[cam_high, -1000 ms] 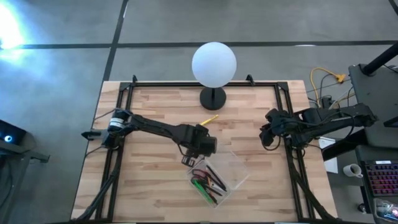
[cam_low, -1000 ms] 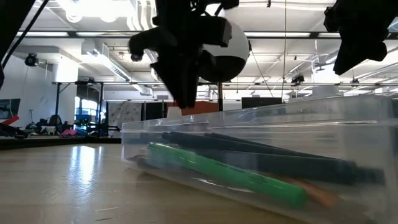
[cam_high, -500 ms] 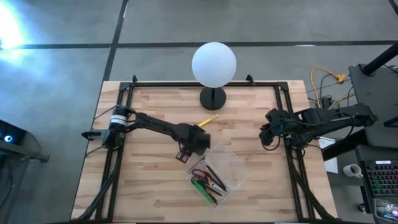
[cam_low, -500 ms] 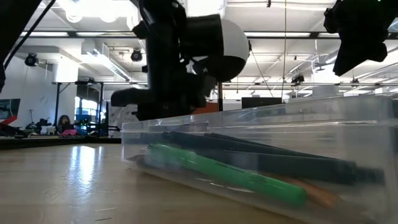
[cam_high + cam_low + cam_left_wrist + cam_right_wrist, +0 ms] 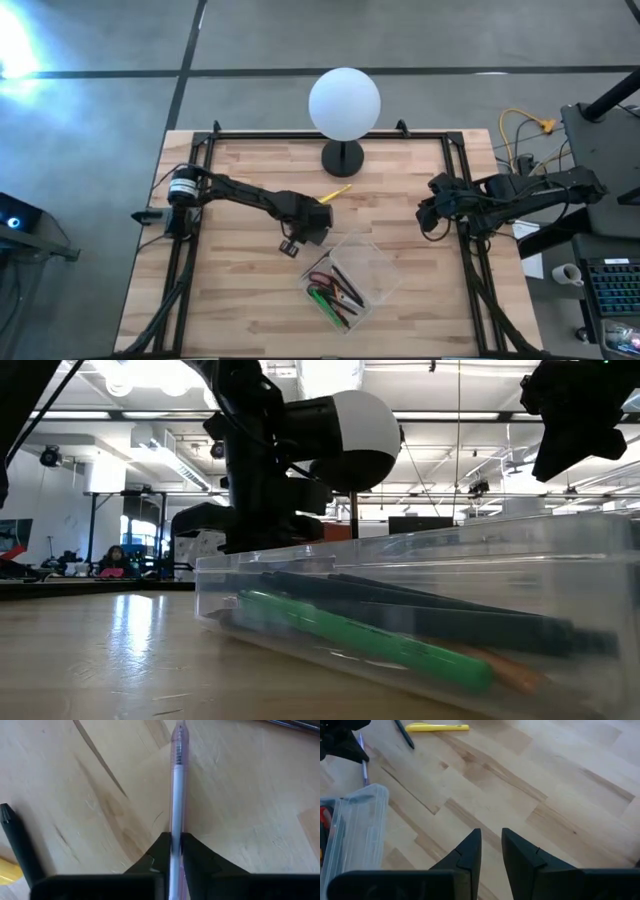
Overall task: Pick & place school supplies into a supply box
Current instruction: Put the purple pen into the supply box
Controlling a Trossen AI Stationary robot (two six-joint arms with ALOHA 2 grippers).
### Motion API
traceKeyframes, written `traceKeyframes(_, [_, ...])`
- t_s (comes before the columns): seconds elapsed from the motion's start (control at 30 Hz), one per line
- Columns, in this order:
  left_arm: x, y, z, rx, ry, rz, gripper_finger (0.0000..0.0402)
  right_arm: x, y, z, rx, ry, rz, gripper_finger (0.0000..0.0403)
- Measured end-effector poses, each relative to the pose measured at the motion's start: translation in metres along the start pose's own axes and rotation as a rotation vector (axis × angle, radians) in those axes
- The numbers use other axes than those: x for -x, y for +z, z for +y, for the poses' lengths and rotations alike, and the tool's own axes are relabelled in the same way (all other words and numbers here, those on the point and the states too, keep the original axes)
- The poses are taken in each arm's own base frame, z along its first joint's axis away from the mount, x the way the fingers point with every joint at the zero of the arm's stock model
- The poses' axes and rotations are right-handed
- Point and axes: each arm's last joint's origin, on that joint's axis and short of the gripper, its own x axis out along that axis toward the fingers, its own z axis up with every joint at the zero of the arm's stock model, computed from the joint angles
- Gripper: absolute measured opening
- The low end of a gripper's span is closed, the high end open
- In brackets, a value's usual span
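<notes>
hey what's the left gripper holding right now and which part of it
The left gripper is shut on a clear pen, pinching it near the middle; the barrel sticks out on both sides of the fingers.

Supply box (image 5: 365, 268): clear, shallow, holds green marker (image 5: 325, 301), red-handled scissors (image 5: 322, 279), dark pens. Yellow pencil (image 5: 337, 192), dark pen (image 5: 17, 847), clear pen (image 5: 178, 795): on table.

A pale, translucent lilac pen (image 5: 178, 785) stands out against the light blond wood table (image 5: 250, 300), whose planks carry darker brown grain streaks, with a yellow pencil (image 5: 336, 193) and a black pen (image 5: 17, 845) lying at about 12 o'clock from the clear supply box (image 5: 380, 262). Inside that see-through box lie a bright green marker (image 5: 360, 640), red-handled scissors (image 5: 324, 281) and dark pens (image 5: 430, 615). At 12 o'clock on the table, a white globe lamp (image 5: 344, 103) sits on a black base, and both arms are black.
</notes>
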Motion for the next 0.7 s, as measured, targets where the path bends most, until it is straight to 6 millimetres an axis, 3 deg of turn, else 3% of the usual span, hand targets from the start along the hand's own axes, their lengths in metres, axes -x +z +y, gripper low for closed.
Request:
traceKeyframes(0.27, [0.002, 0.001, -0.002, 0.098, -0.006, 0.027, 0.0011, 0.0, 0.0, 0.0, 0.001, -0.005, -0.004, 0.0068])
traceKeyframes(0.7, [0.07, 0.023, 0.013, 0.291, 0.08, 0.053, 0.0008, 0.0, 0.0, -0.001, 0.005, -0.013, -0.017, 0.0068])
